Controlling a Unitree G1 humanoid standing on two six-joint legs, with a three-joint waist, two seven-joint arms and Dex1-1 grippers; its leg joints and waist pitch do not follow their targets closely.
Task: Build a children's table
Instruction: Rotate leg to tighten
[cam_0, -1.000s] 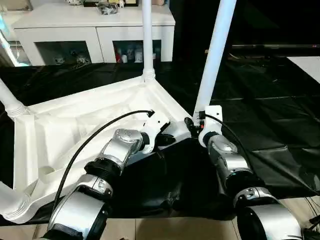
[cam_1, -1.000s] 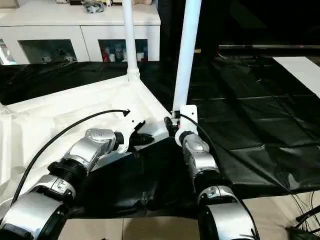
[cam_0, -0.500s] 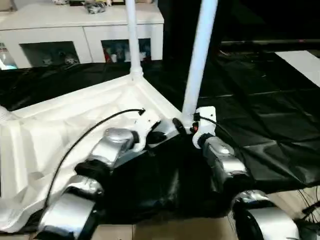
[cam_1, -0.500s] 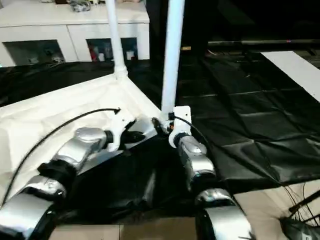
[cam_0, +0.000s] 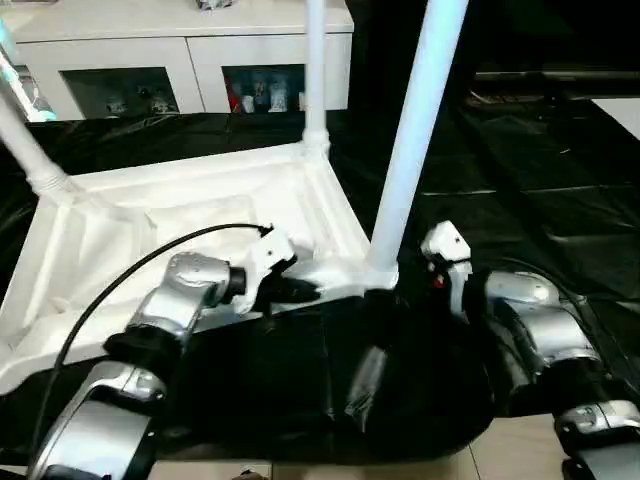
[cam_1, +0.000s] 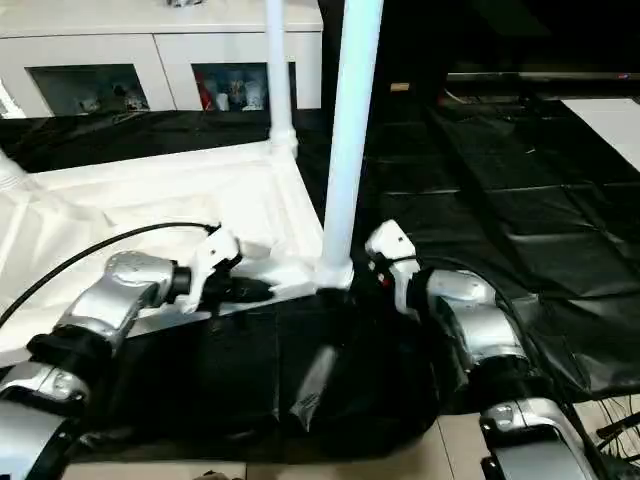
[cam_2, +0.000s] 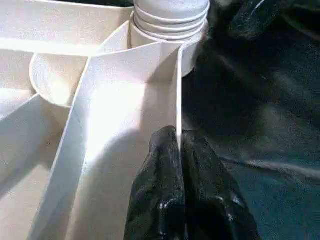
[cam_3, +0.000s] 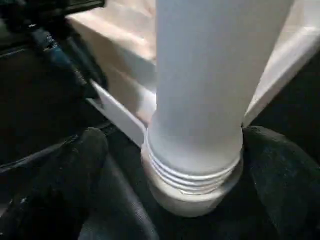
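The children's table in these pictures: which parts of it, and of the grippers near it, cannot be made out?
- Near leg: its upper end is cut off by the top edge of both eye views.
- Table top: its near left corner runs past the left edge of the left eye view.
- Right gripper: in the eye views its fingers are lost against the black cloth.
- Left gripper: in the left wrist view, its fingers hide the rim's lower part.

head pair: high, looking forward and down over both forearms | left wrist: close along its fingers (cam_2: 165, 200) | right wrist: closer still | shared: near leg (cam_3: 210, 100) in corner socket (cam_2: 170, 25)
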